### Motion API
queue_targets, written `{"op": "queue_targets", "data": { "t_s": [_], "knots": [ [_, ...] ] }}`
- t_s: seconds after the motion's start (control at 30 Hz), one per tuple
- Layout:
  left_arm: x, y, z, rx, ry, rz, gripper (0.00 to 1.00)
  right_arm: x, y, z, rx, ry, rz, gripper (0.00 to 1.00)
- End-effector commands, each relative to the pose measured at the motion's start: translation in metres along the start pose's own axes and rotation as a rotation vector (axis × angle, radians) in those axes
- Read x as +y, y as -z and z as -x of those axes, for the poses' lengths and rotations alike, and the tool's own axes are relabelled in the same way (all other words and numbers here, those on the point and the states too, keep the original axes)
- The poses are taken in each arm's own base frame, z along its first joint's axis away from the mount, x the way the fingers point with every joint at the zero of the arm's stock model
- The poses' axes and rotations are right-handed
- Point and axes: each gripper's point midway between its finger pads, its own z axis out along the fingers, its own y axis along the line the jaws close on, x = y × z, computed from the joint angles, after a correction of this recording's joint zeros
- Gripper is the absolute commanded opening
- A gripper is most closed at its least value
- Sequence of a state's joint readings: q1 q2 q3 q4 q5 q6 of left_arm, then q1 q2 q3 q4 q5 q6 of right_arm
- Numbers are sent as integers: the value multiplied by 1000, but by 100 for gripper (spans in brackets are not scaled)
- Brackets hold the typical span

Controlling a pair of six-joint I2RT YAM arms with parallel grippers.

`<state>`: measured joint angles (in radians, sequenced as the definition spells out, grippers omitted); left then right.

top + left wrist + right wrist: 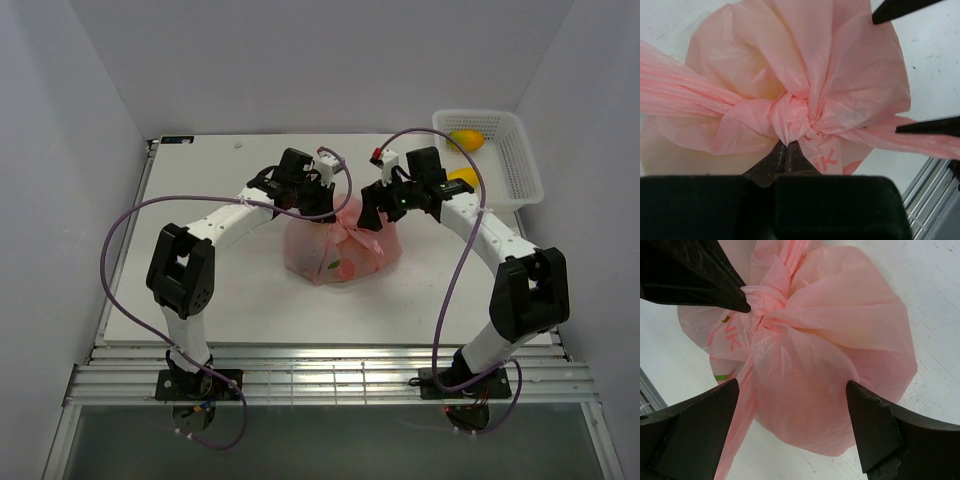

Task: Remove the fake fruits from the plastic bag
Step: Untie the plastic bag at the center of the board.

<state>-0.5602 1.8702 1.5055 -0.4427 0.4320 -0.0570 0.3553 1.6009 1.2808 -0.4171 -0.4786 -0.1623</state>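
The pink plastic bag [340, 245] sits tied shut in the middle of the table. Its knot [797, 117] shows in the left wrist view, and the bag also fills the right wrist view [820, 365]. My left gripper [786, 146] is shut on the plastic at the knot; it is over the bag's top in the top view [333, 212]. My right gripper [790, 415] is open, its fingers on either side of the bag's bulging side, just right of the knot [373, 217]. Fruits inside the bag show only as pale yellow shapes through the plastic.
A white lattice basket [527, 160] stands at the back right with a yellow fruit [466, 139] and a yellow-orange fruit [460, 177] in it. The right arm's elbow is in front of the basket. Grey walls close in on both sides, and metal rails run along the near edge.
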Motion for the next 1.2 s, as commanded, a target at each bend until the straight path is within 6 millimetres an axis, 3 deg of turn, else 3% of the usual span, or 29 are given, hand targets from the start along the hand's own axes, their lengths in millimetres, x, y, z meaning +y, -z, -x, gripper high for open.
{"op": "queue_targets", "data": {
  "t_s": [0.0,0.23,0.47,0.57,0.6,0.7,0.87,0.97,1.0,1.03,1.07,1.1,1.13,1.17],
  "knots": [
    [1,8,17,-33,-19,60,0,3,0,15,-22,103,6,95],
    [-13,15,17,-52,-60,28,0,-4,-13,29,-74,223,-4,96],
    [-19,19,17,-61,-68,19,0,-8,-28,26,-47,266,14,100],
    [-19,19,15,-60,-69,23,0,-6,-29,24,-46,271,30,77],
    [-19,18,14,-57,-66,23,0,-5,-29,26,-59,280,33,49],
    [-18,19,11,-53,-59,33,0,-2,-28,27,-83,283,46,8],
    [-7,32,19,-95,-6,141,0,-23,-18,26,-74,230,-99,8],
    [25,49,18,-145,116,358,0,-41,-2,21,-109,132,-212,8],
    [42,67,23,-201,173,486,0,-46,4,20,-129,79,-244,8],
    [49,76,21,-221,206,535,0,-61,15,17,-143,43,-300,8],
    [59,83,11,-219,245,582,0,-64,26,16,-178,26,-322,8],
    [74,104,13,-261,308,630,0,-69,35,15,-198,7,-341,8],
    [80,112,10,-287,390,633,0,-79,46,12,-220,-24,-366,8],
    [99,129,8,-323,460,662,0,-79,59,20,-271,-21,-386,8]
  ]
}}
